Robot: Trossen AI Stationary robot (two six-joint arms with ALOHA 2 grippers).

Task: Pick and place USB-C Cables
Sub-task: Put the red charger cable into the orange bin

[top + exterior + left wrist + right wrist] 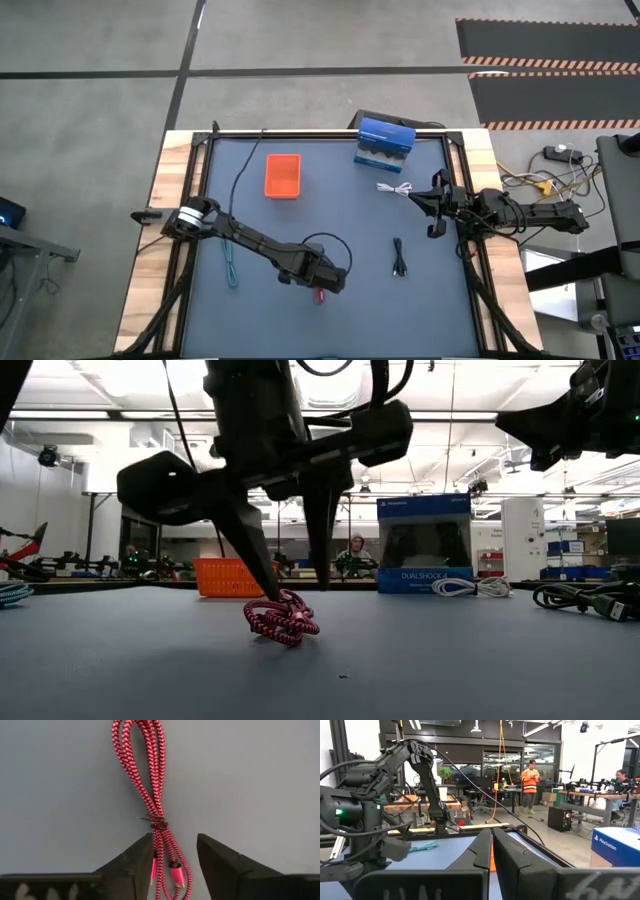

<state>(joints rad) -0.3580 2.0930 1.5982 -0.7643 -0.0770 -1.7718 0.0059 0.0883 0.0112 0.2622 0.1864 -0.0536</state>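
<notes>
The left claw (175, 865) is seen lowered over the red cable (150, 785) near the bench's (450, 310) near edge, its fingers (135, 865) spread apart either side of the cable's plug end. The right claw (436, 204), fingers pressed together, is held above the bench's right side, beside the white cable (396, 188). The black cable (398, 258) and teal cable (231, 265) are left lying flat.

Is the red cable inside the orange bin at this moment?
No, the red cable lies on the table mat between the left gripper's open fingers, apart from the orange bin.
</notes>
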